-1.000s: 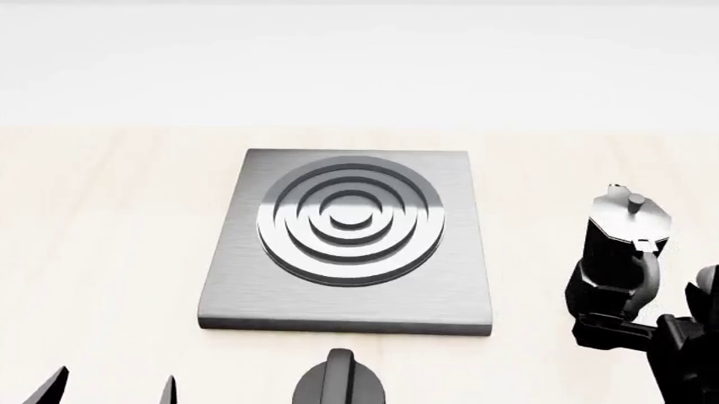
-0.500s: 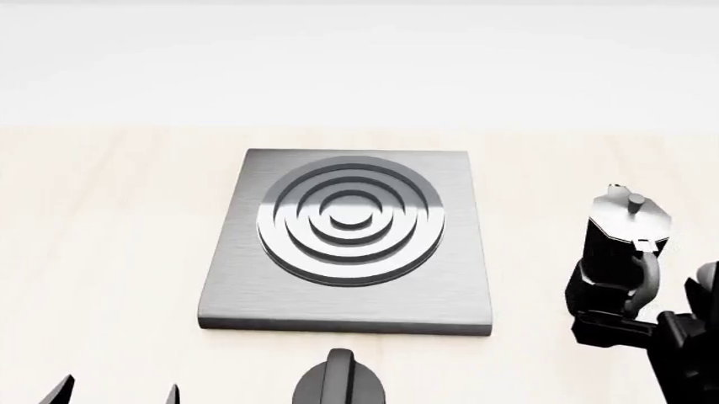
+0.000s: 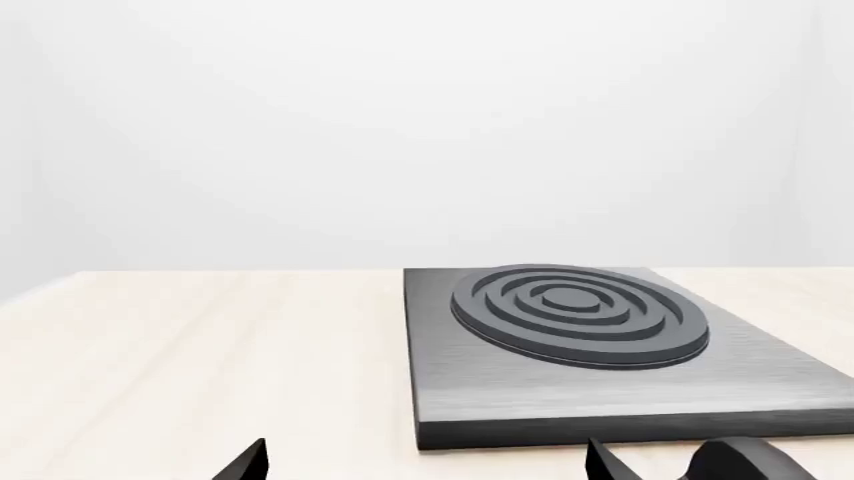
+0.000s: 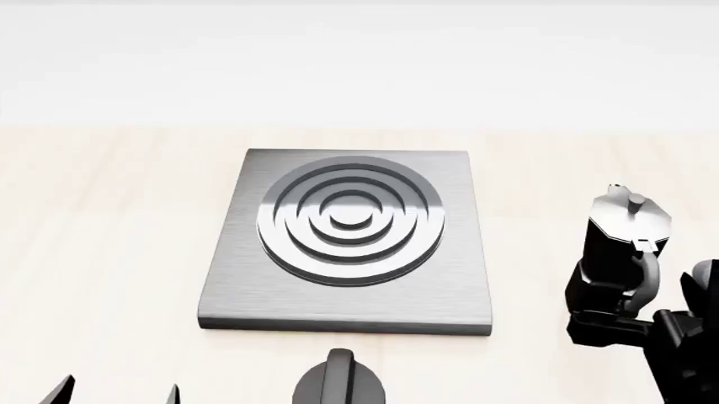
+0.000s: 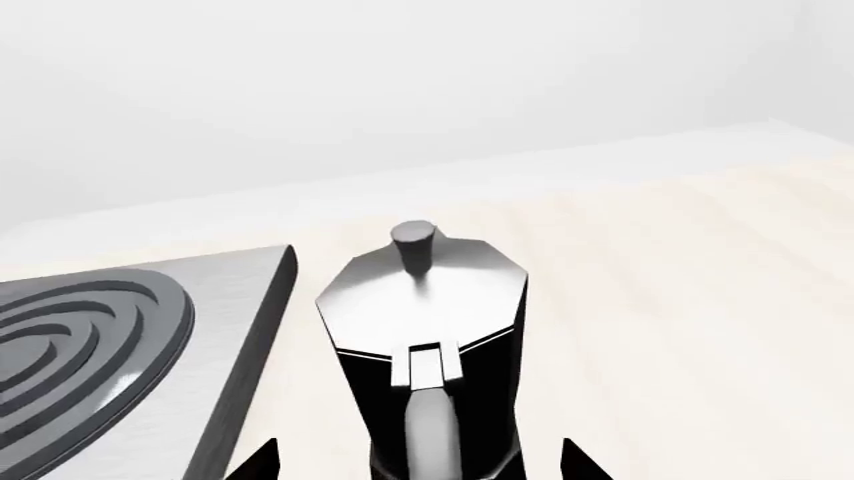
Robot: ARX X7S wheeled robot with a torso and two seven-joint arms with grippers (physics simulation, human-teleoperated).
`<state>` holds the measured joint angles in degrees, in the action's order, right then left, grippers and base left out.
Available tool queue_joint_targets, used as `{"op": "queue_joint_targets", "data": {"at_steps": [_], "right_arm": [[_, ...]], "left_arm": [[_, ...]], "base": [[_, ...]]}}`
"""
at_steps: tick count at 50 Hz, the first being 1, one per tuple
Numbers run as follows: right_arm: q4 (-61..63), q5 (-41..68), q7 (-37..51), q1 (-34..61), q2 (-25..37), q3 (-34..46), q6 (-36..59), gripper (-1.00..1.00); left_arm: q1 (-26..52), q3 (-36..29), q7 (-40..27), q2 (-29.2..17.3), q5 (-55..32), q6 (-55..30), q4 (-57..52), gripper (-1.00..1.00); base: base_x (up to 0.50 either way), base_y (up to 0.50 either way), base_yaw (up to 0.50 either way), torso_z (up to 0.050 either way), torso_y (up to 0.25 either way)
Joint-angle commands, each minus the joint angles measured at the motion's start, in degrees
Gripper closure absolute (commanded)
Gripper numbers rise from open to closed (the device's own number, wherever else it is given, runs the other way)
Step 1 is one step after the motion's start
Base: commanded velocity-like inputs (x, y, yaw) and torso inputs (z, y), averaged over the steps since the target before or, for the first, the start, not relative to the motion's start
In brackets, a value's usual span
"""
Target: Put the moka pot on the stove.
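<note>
Moka pot [image 4: 625, 244] stands upright on the wooden table [image 4: 113, 219] at the frame's right edge, just beside the stove [image 4: 348, 240] but off it. Right gripper [image 4: 629, 316] sits at the pot's handle side, fingers spread either side of the base in the wrist view, not clamped. Left gripper [image 4: 113, 394] at bottom left, fingertips apart, holding nothing. Black knob [image 4: 337, 383] at bottom centre.

- Table [image 4: 113, 252]: pale wood-grain surface, extending beneath and beyond both tools.
- Round black knob [image 4: 339, 380]: on the table, between the left and right tools, nearer the left.
</note>
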<state>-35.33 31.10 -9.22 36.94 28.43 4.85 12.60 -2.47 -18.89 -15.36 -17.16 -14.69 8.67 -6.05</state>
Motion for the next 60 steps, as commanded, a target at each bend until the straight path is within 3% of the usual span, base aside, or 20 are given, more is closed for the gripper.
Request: {"op": "queue_joint_targets", "data": {"at_steps": [1,43,44,60], "right_arm": [[-0.54,-0.25,-0.31,0.36,-0.23,0.29,-0.46,-1.00],[-3.79,-0.37,-1.25,1.94,-0.71,0.20,-2.05,-1.00],[-3.65,-0.37,-1.28,1.89,-0.66,0.24,-1.99,1.00],[-2.45,-0.76,-1.11,0.63,-0.55,0.71,-2.23,1.00]], "left_arm": [[0.14,-0.13,-0.15,-0.16,-0.19,0.01,0.08,-1.00],[0.35,-0.72,-0.80,-0.83,-0.57,-0.05,-0.47,-1.00],[0.35,-0.73,-0.81,-0.86,-0.59,-0.06,-0.48,-1.00],[-0.04,-0.79,-1.10,-1.19,-0.78,0.33,-0.71,-1.00]], "base": [[0.00,0.00,0.00,0.000,0.000],[0.00,0.00,0.00,0.000,0.000],[0.00,0.00,0.00,0.000,0.000],[0.00,0.00,0.00,0.000,0.000]]}}
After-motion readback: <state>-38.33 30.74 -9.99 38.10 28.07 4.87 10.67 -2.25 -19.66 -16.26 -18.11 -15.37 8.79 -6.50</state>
